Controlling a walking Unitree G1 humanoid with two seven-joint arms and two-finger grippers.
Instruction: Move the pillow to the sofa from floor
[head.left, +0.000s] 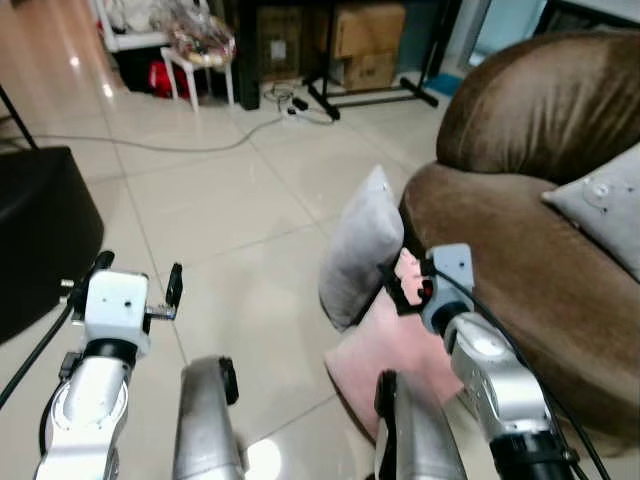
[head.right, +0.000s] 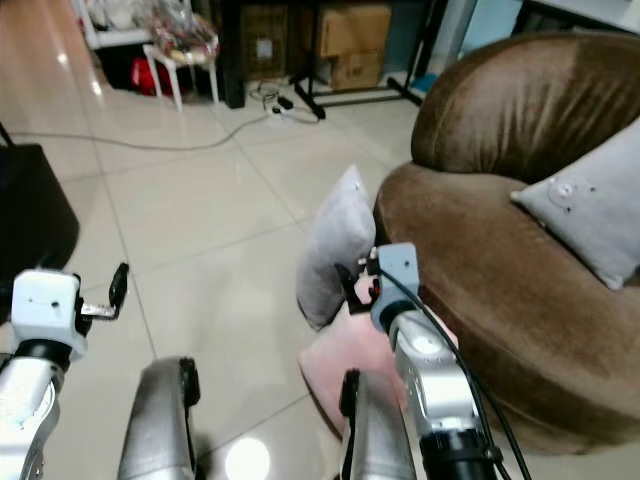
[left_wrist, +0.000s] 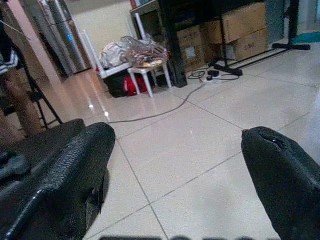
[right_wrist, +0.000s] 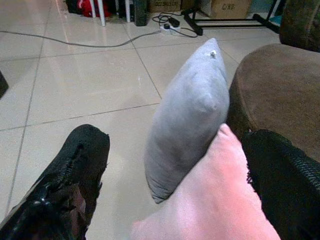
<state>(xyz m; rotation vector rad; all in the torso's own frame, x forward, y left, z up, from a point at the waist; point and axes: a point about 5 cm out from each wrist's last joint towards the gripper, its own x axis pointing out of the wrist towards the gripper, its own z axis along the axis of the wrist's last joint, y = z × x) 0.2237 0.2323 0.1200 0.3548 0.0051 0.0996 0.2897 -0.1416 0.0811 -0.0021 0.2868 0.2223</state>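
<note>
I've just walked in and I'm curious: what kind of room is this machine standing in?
Most likely a home living room: a brown sofa with a grey cushion, pillows on the tiled floor, and cardboard boxes stacked behind.

Grey pillow (right_wrist: 187, 120); pink pillow (right_wrist: 215, 200); brown sofa (head.left: 520, 250); blk fingers (right_wrist: 70, 185).

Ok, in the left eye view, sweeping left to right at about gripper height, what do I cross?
Black seat edge → left gripper, fingers open over bare tile → grey pillow standing on edge against the sofa → right gripper, open at the pink pillow → brown sofa → grey cushion on the sofa seat.
</note>
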